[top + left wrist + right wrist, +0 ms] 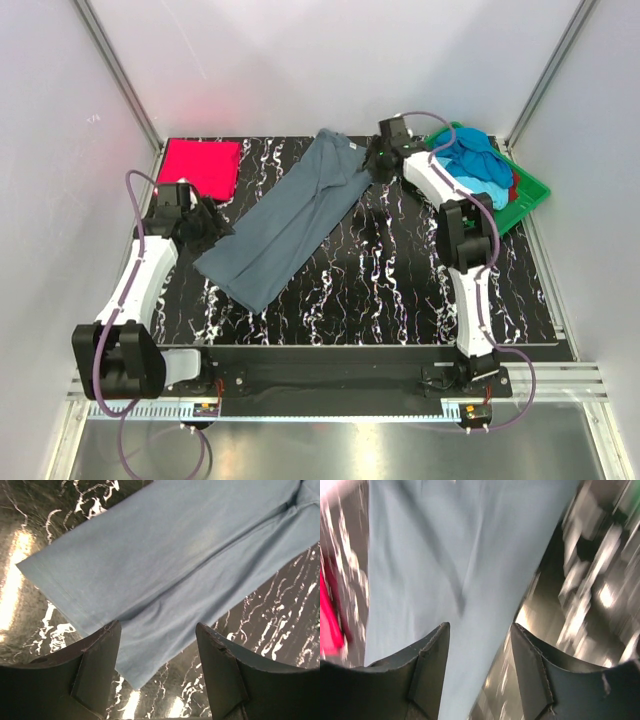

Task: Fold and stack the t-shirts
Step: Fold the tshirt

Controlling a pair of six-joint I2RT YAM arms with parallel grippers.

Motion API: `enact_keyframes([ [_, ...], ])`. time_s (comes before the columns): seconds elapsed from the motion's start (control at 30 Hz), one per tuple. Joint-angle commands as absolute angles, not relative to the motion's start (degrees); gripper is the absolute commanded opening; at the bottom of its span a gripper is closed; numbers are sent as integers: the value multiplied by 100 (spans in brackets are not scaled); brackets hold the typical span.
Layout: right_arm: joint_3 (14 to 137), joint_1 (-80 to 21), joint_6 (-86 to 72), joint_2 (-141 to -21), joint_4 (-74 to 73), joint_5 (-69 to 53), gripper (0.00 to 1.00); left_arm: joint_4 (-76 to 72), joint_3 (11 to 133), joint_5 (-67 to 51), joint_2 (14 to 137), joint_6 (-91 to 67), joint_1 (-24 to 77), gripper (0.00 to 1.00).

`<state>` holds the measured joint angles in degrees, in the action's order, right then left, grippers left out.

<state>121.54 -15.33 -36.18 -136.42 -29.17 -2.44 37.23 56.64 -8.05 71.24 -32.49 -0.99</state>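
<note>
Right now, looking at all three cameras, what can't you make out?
- Top view: the right gripper, its fingertips hidden under its own wrist at the grey-blue shirt's far end.
- Top view: how many shirts lie in the green tray; the pile is bunched and partly behind the right arm.
- Right wrist view: cloth detail, smeared by motion blur.
- Left wrist view: most of the shirt, cut off by the top and right edges.

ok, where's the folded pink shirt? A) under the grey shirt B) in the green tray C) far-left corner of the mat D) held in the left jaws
C: the pink shirt lies folded at the far-left corner of the mat, well away from the green tray.
</note>
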Motion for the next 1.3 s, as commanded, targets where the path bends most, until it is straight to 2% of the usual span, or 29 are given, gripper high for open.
enact_keyframes([
  [0.0,10999,-2319,-4059,-12160,-2910,-35,60,3367,5888,-545,7023,-3137,-202,67],
  [0.17,8532,-3619,-5438,-10848,-2128,-35,58,3358,6187,-563,6505,-3269,-571,67],
  [0.27,7406,-4347,-6343,-10145,-1680,95,58,3366,6319,-335,6329,-3226,-598,68],
  [0.37,6604,-4946,-7197,-9958,-925,18,57,3366,6302,-369,6389,-3261,-633,68],
  [0.53,6758,-5668,-7357,-10274,-888,273,54,3147,6030,-754,6758,-3375,-991,69],
  [0.67,7206,-6011,-7391,-10722,-879,281,55,2927,5661,-2202,7320,-3568,-1634,67],
  [0.73,7321,-6178,-7479,-10959,-835,308,56,2848,5590,-2442,7531,-3595,-1792,67],
  [1.13,7998,-6618,-7488,-12111,-774,431,56,2681,5520,-2593,7594,-3639,-1890,67],
  [1.27,7884,-6688,-7506,-12112,-791,422,49,2689,5502,-2619,7611,-3639,-1907,67],
])
